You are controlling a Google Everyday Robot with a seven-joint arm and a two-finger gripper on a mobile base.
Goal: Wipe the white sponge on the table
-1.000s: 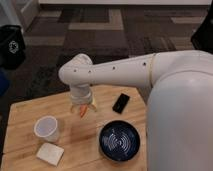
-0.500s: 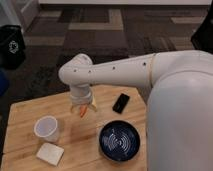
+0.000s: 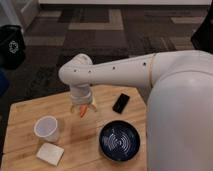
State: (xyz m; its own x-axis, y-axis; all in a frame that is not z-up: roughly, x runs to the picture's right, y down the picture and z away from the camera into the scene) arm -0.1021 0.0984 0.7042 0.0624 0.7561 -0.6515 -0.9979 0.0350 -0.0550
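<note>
Nothing has moved: the gripper (image 3: pixel 83 109) hovers over the table (image 3: pixel 27 117) middle, jaws seemingly apart; white sponge (image 3: pixel 50 154) at near-left corner.

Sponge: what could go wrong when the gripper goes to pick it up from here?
The cup stands close beside the sponge, roughly between it and the open gripper hovering over the table's middle, which may tip the cup on its way. The sponge lies flat, so the gripper may slide over it instead of grasping. A wide wipe could strike the bowl nearby.
</note>
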